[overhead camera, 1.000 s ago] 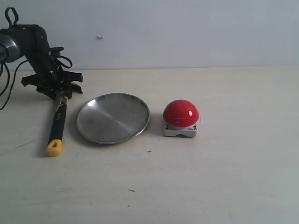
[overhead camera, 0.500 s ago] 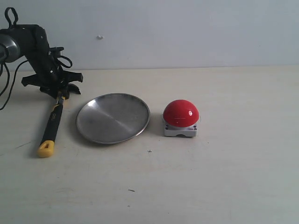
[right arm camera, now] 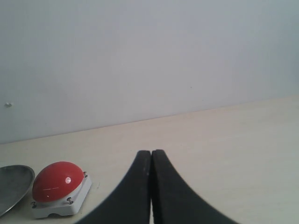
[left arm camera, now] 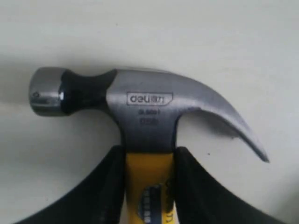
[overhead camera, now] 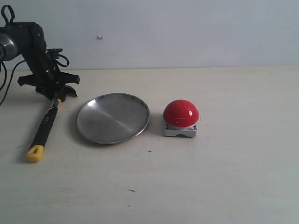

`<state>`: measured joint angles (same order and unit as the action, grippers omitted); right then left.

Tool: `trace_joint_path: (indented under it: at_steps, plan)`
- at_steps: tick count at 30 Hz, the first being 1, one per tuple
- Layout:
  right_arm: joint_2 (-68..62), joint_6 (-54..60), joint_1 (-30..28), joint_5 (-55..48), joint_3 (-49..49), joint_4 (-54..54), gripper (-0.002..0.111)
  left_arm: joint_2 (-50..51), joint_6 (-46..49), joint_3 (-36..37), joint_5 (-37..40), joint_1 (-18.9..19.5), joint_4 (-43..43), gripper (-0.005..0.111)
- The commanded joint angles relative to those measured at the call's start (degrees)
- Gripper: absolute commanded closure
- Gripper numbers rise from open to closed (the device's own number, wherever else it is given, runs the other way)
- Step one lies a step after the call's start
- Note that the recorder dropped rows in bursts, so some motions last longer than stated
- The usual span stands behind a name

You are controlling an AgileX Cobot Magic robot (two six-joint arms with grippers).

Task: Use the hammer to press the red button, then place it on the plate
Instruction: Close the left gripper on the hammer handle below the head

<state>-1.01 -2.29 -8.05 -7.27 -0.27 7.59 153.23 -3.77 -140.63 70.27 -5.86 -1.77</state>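
The hammer [overhead camera: 43,130] lies slanted at the far left of the table, its yellow end toward the front. My left gripper [overhead camera: 55,96] is shut on its handle just below the head. The left wrist view shows the dark metal head [left arm camera: 140,105] against the table and the yellow neck pinched between the black fingers [left arm camera: 112,186]. The silver plate [overhead camera: 113,117] sits right of the hammer, with the red button [overhead camera: 181,114] on its grey base further right. My right gripper [right arm camera: 151,154] is shut on nothing, and does not appear in the exterior view; its camera sees the red button [right arm camera: 55,182].
A pale wall runs behind the light tabletop [overhead camera: 233,163]. Black cables [overhead camera: 5,88] hang from the left arm at the left edge. An edge of the plate [right arm camera: 14,184] shows in the right wrist view.
The hammer's yellow end has swung left and toward the front, so the handle slants more. The left gripper has shifted slightly left and back with it. Plate and button have not moved.
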Motion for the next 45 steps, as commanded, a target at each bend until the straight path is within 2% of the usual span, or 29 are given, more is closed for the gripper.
trace_joint_path:
  at_steps: [1, 36, 38, 43, 45]
  plan:
    - [0.28, 0.07, 0.05, 0.06, 0.27, -0.42, 0.108, -0.7, 2.97, -1.95, -0.31, 0.18, -3.22, 0.107]
    - [0.28, 0.07, 0.05, 0.18, 0.27, -0.42, 0.108, 0.24, 2.95, -1.95, -0.31, -0.04, -4.2, 0.107]
    - [0.28, 0.07, 0.05, 0.18, 0.27, -0.42, 0.108, 0.24, 2.95, -1.95, -0.31, -0.04, -4.2, 0.105]
    - [0.28, 0.07, 0.05, 0.18, 0.27, -0.42, 0.108, 0.37, 3.07, -1.95, -0.31, -0.04, -4.2, 0.085]
    - [0.28, 0.07, 0.05, 0.18, 0.27, -0.42, 0.108, 0.62, 3.07, -1.95, -0.31, -0.04, -4.2, 0.082]
